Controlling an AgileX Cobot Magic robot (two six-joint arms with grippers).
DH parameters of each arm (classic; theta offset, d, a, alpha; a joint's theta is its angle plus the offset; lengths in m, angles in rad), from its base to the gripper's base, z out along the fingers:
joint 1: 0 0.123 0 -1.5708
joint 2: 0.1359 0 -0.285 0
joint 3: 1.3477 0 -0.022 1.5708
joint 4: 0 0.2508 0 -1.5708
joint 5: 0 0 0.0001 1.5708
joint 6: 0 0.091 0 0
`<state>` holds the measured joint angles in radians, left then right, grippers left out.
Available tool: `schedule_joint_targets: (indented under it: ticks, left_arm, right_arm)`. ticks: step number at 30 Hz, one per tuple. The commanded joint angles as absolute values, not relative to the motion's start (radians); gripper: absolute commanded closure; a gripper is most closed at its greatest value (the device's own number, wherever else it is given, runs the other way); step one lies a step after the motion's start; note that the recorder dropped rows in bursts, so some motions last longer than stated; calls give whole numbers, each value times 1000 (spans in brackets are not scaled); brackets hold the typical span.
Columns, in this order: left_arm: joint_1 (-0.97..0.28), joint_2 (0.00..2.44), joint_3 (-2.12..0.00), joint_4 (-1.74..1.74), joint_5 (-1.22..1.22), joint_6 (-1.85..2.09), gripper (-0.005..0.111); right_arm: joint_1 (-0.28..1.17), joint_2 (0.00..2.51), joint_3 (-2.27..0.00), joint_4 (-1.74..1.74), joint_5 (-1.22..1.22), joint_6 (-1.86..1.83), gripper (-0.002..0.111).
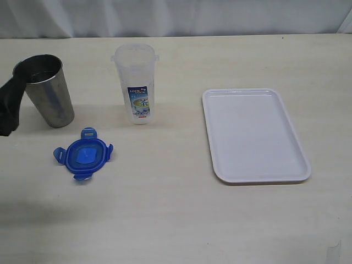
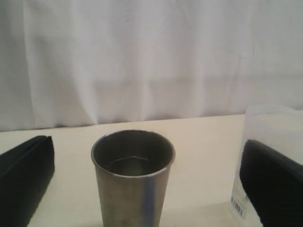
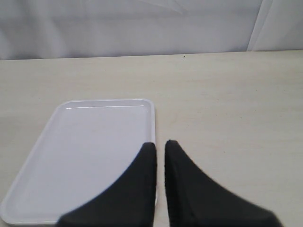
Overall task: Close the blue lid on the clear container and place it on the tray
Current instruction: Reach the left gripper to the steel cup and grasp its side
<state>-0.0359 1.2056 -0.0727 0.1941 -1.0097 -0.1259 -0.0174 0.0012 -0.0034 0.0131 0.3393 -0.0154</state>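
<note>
The left gripper [image 2: 144, 156] is spread wide at the grey steel cup [image 1: 47, 91], gripping nothing. The right gripper [image 3: 160, 146] is pinched nearly closed and empty, over the edge of the white tray [image 1: 253, 132]. The clear container [image 1: 136, 82] stands upright and uncapped between cup and tray. The blue lid [image 1: 82, 154], its 4 flaps out, lies flat on the table [image 1: 176, 220] near it.

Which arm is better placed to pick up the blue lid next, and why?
The left arm. The blue lid and clear container lie on its side, and its jaws stand open at the steel cup nearby. The right arm has its jaws shut, over by the tray.
</note>
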Motion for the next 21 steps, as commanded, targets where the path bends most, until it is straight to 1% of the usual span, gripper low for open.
schedule_joint_targets:
  ticks: [1, 3, 11, 21]
  left_arm:
    - [-36, 1379, -75, 200, -1178, -75, 2]
    - [-36, 1442, -75, 200, -1221, -65, 2]
    - [-36, 1620, -147, 257, -1221, 0, 2]
    - [-36, 1756, -240, 241, -1221, 0, 2]
  right_arm:
    - [-22, 0, 0, 18, 343, -15, 101]
    - [-22, 0, 0, 18, 343, -15, 101]
    - [-22, 0, 0, 18, 343, -15, 101]
    - [-22, 0, 0, 18, 343, -15, 101]
